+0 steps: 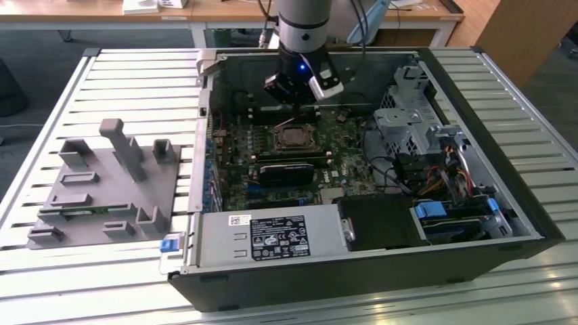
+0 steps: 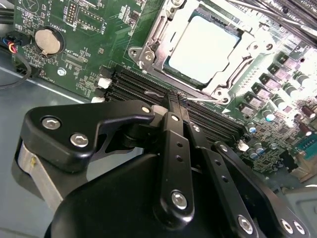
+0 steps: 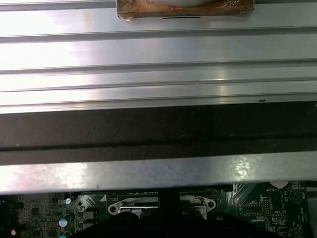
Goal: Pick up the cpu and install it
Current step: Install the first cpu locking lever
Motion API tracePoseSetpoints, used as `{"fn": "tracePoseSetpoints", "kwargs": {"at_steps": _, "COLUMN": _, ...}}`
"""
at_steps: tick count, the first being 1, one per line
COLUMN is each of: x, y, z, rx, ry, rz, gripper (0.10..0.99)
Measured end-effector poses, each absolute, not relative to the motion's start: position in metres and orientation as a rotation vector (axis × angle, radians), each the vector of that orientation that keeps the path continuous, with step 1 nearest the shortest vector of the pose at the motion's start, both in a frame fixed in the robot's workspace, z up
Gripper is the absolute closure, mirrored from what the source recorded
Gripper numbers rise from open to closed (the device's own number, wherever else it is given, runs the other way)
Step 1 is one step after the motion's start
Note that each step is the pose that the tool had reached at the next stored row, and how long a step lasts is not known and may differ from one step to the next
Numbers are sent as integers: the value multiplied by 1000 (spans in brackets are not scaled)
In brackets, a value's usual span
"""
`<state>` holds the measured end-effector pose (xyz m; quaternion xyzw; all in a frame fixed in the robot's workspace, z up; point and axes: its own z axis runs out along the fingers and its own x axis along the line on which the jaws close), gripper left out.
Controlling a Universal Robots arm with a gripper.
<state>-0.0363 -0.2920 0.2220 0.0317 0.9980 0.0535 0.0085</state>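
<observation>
My hand [image 2: 176, 101] hangs over the memory slots [image 2: 148, 87], fingers pressed together on the socket's thin metal lever. The cpu [image 2: 205, 47] lies seated flat in its socket [image 2: 148, 47], just past my fingertips, apart from them.

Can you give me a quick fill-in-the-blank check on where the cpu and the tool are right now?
1. The cpu lies in the motherboard's ____.
2. In the second wrist view, the tool has its fingers ____ with a thin metal lever between them.
3. In the exterior view, the tool hangs inside the open computer ____.
4. The grey fixture lies toward the exterior view's ____ of the case.

Missing words: socket; shut; case; left
</observation>
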Motion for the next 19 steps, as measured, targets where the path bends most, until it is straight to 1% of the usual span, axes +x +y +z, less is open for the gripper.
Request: {"fn": "tracePoseSetpoints", "kwargs": {"at_steps": 19, "x": -28, "y": -290, "z": 210, "rx": 99, "ry": 3119, "rz": 169, "gripper": 965}}
